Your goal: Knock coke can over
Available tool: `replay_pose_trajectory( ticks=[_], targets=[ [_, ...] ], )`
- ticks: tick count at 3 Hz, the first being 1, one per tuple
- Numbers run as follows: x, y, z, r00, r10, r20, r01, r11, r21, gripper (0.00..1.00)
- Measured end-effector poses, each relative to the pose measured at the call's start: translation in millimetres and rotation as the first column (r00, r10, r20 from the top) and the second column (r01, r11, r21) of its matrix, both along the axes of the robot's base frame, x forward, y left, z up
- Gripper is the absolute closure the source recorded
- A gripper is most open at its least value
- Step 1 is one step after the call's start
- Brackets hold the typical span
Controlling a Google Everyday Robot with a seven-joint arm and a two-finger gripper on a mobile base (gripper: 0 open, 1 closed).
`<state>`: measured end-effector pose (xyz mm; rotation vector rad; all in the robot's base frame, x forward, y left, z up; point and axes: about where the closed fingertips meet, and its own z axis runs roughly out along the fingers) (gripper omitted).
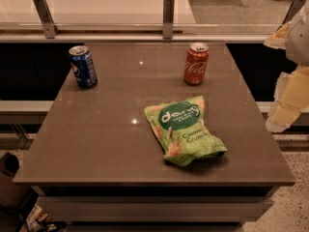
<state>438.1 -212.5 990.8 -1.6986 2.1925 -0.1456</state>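
The coke can (196, 64), orange-red with white script and a silver top, stands upright near the back right of the brown table (96, 129). My gripper (288, 103) shows as pale yellow-white parts at the right edge of the camera view, beyond the table's right side and well apart from the can. It holds nothing that I can see.
A blue soda can (83, 66) stands upright at the back left of the table. A green snack bag (184, 128) lies in the middle right, in front of the coke can. A glass railing with metal posts (168, 16) runs behind the table.
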Motion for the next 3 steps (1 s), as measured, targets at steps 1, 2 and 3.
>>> replay_pose_trajectory(
  ticks=[1,2,3],
  targets=[
    [0,0,0,1.0000,0.000,0.000,0.000,1.000,0.000,0.00],
    [10,-5,1,0.9997,-0.019,0.012,0.019,0.999,0.030,0.00],
    [33,-16,-2,0.9975,-0.069,0.015,0.068,0.995,0.071,0.00]
  ],
)
